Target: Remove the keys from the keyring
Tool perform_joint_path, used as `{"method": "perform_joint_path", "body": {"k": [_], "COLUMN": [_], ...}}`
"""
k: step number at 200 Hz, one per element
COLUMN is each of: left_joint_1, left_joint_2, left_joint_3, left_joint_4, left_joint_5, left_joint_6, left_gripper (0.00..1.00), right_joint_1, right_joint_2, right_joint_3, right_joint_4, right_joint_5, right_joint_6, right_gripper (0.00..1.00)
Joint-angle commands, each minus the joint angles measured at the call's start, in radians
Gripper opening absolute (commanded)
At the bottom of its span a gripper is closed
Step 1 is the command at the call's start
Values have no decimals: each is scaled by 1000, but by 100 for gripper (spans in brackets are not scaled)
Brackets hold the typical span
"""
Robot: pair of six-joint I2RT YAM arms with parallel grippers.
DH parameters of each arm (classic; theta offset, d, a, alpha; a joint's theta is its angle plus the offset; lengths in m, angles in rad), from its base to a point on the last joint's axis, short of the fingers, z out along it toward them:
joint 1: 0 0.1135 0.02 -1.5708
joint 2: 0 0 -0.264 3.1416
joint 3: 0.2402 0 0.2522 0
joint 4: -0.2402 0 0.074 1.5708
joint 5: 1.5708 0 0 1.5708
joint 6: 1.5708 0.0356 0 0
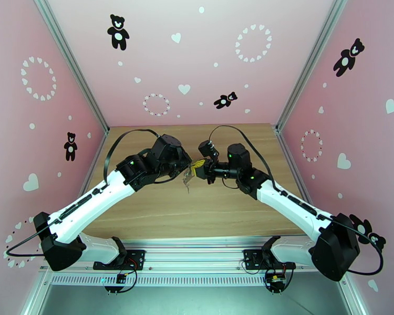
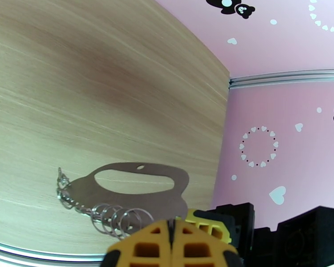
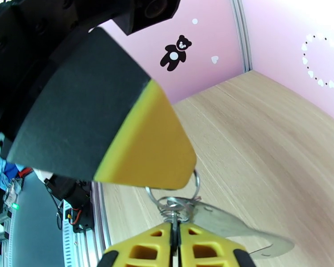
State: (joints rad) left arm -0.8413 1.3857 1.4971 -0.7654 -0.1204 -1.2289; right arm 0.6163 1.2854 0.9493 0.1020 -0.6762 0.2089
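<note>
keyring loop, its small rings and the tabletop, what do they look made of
keyring loop: likely thin flat metal, dull grey matte, by its even sheen and sharp cut edge.
small rings: bright steel-like wire, coiled and glinting.
tabletop: pale wood grain, smooth; veneer or laminate, cannot tell.

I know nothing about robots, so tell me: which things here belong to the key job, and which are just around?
Job: keyring, its chain, left gripper, right gripper, only the right pinching the keyring; keys too small to pick out.
Just around: wooden table, pink walls.

Wooden table (image 1: 197,211), pink bear-print walls (image 1: 197,53)
</note>
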Motion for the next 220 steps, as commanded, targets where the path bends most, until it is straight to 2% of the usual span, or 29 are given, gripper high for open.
{"method": "perform_joint_path", "body": {"k": [1, 23, 57, 83, 96, 110, 135, 158, 186, 220], "left_joint_1": [-10, -10, -10, -5, 5, 10, 24, 26, 27, 28], "left_joint_2": [-16, -17, -29, -39, -47, -65, -90, -115, -213, -357], "left_joint_3": [18, 14, 12, 2, -12, -47, -102, -97, -170, -331], "left_joint_4": [36, 35, 15, -2, -11, 8, 88, 97, 136, 262], "left_joint_5": [-36, -42, -81, -125, -131, -135, -78, -66, -127, -207], "left_joint_6": [-12, -14, -8, 6, 3, -1, 11, 90, 217, 461], "left_gripper": [0, 0, 0, 0, 9, 14, 29, 41, 42, 42], "right_joint_1": [8, 8, 11, 16, 18, 26, 66, 92, 97, 99], "right_joint_2": [-7, -14, -40, -82, -101, -111, -99, -73, -38, 48], "right_joint_3": [-9, -9, -4, 7, 29, 66, 159, 262, 373, 525], "right_joint_4": [30, 30, 2, -60, -116, -196, -355, -510, -678, -909], "right_joint_5": [30, 61, 92, 161, 198, 216, 279, 320, 356, 371], "right_joint_6": [11, 17, 24, 29, 37, 31, 13, 7, 7, -2], "right_gripper": [4, 0, 0, 0, 0, 0, 0, 0, 0, 0]}}
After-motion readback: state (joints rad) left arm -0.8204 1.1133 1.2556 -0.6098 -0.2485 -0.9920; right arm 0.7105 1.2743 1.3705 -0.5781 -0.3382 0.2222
